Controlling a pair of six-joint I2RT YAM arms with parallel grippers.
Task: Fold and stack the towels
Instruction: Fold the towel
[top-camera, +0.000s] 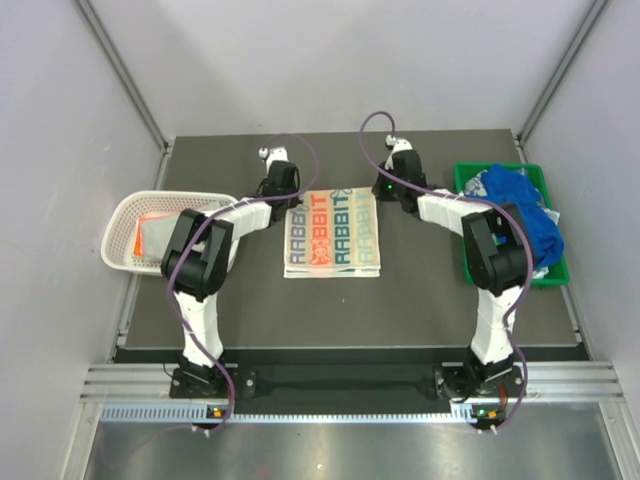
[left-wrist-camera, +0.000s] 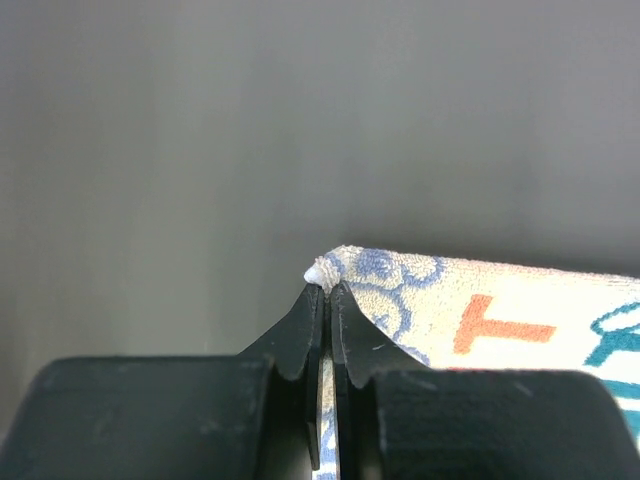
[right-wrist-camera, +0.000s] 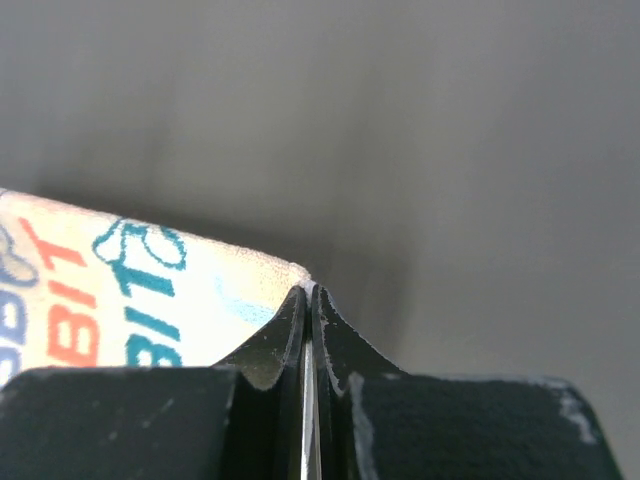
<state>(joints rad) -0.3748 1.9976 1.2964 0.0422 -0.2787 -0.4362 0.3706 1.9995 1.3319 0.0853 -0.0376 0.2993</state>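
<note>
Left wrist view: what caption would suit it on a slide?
Left gripper pinching one corner of the lettered towel.

Centre: white towel (top-camera: 332, 233) lettered in orange, teal and grey-blue. Right: blue towel (top-camera: 530, 225), green bin (top-camera: 466, 176). Left: orange towel (top-camera: 148, 238), white mesh basket (top-camera: 115, 235).
</note>
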